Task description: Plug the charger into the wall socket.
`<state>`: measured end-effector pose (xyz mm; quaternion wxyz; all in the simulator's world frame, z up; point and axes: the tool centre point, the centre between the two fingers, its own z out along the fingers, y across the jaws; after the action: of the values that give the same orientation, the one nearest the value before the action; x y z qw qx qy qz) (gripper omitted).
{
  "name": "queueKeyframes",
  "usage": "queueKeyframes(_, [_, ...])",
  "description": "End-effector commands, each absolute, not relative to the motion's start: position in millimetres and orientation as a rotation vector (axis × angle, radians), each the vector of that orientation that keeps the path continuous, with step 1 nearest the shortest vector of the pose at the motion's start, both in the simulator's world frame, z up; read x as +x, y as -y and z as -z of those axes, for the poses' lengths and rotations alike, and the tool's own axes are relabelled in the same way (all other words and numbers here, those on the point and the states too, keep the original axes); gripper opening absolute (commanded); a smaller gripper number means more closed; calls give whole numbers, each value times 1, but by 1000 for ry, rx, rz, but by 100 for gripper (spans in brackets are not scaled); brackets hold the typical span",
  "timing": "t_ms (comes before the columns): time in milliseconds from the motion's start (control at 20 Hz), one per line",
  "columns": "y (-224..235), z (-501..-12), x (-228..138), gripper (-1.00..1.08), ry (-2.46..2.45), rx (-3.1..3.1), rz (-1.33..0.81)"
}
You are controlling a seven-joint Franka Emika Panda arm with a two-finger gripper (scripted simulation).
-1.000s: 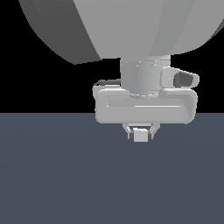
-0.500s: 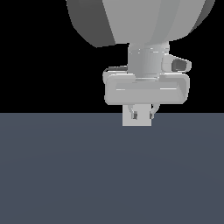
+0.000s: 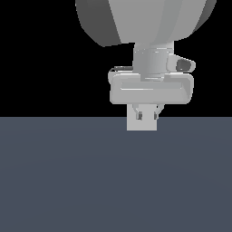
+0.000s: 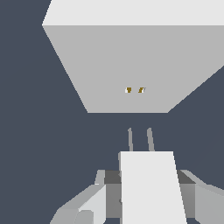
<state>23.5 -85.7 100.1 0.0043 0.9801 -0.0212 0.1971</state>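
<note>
In the wrist view my gripper is shut on the charger, a plain white-grey block with two thin prongs at its front. The prongs point at the wall socket, a large light-grey plate with two tiny orange dots, and a gap of dark floor separates them from it. In the exterior view the gripper hangs low with its fingers in front of the socket plate. The charger cannot be told apart from the plate there.
A dark blue-grey floor fills the lower half of the exterior view, with black background above. The arm's large grey body and hand stand above the plate.
The arm has moved away from the exterior camera and risen a little. The socket plate has appeared behind the fingers, where only the small cube showed before.
</note>
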Motion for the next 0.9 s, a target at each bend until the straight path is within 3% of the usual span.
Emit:
queueKeyframes(0, [85,-100,24,-100,65,3071,-617])
queueKeyframes(850, [87,-100,66,-100,65,3071,-617])
